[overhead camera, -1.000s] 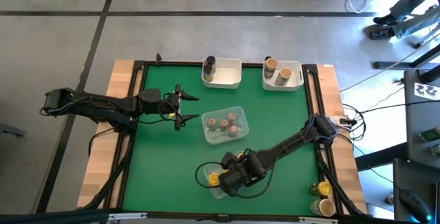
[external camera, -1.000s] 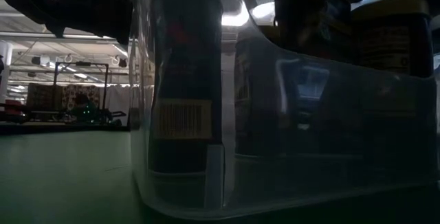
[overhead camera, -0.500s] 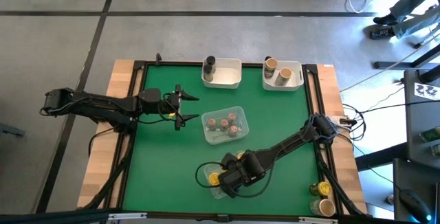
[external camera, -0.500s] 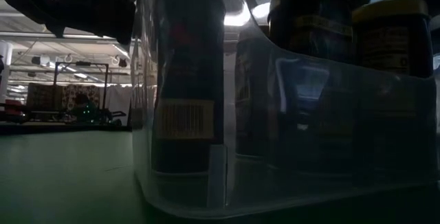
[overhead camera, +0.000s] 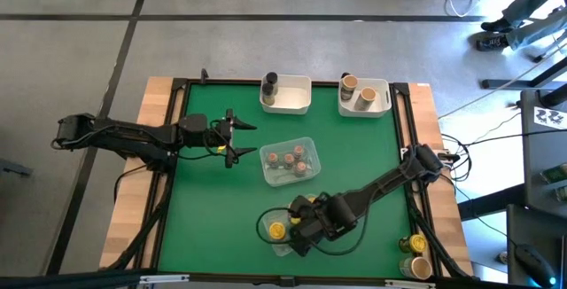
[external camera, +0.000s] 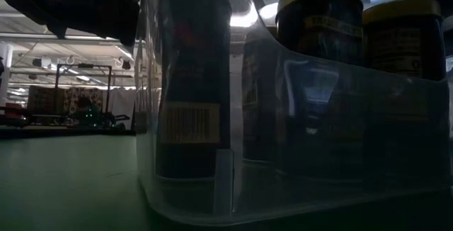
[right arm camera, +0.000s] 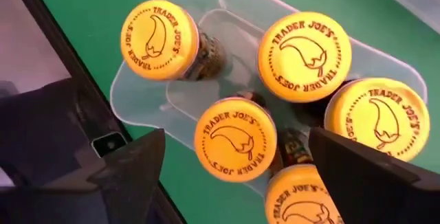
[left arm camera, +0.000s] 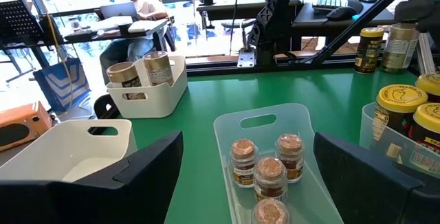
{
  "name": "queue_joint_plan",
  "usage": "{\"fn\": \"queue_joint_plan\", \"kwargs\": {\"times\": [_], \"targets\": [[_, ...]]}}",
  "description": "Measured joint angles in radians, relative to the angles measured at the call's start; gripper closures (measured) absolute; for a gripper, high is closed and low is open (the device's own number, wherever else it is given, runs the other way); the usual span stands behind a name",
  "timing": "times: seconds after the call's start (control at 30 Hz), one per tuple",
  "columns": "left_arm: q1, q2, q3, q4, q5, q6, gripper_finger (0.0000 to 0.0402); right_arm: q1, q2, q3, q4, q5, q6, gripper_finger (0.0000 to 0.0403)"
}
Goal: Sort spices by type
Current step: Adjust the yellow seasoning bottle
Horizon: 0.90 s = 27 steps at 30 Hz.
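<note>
Five yellow-lidded jars (right arm camera: 235, 139) stand in a clear tray (right arm camera: 148, 104) at the near edge of the green surface (overhead camera: 213, 209). Right tool (overhead camera: 306, 233) hovers just above that tray, fingers spread wide on either side of the jars, holding nothing. Four reddish-topped jars (left arm camera: 268, 170) sit in a second clear tray (overhead camera: 285, 162) near the middle of the surface. Left tool (overhead camera: 232, 136) hangs over the left part of the surface, beside that tray, fingers well apart and empty. Two tan-lidded jars (overhead camera: 358, 89) stand in the white bin (overhead camera: 383, 105) at the far right; two dark grey jars stand at the corner of the other white bin (overhead camera: 292, 103). Further jars (overhead camera: 412, 255) stand on the surface at the near right corner.
</note>
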Motion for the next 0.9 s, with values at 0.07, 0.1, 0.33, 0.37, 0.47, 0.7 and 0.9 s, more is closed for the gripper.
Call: {"fn": "queue_joint_plan", "kwargs": {"times": [0.07,0.1,0.33,0.37,0.47,0.7,0.9], "targets": [[0.000,0.000,0.000,0.000,0.000,0.000,0.0088,0.001,0.001,0.001,0.015,-0.002,0.003,0.0045],[0.000,0.000,0.000,0.000,0.000,0.001,0.0088,0.002,0.001,0.003,0.032,-0.002,0.003,0.0045],[0.000,0.000,0.000,0.000,0.000,0.002,0.0088,0.001,0.001,0.003,0.127,-0.009,-0.020,0.0045],[0.000,0.000,0.000,0.000,0.000,0.002,0.0088,0.001,0.001,0.003,0.141,-0.010,-0.022,0.0045],[0.000,0.000,0.000,0.000,0.000,0.002,0.0088,0.002,0.001,0.003,0.188,-0.010,-0.037,0.0053],[0.000,0.000,0.000,0.000,0.000,0.002,0.0088,0.003,0.005,-0.003,0.302,-0.032,-0.071,0.0145],[0.000,0.000,0.000,-0.002,0.000,-0.002,0.0088,0.003,0.025,-0.045,0.423,-0.062,-0.075,0.0257]]}}
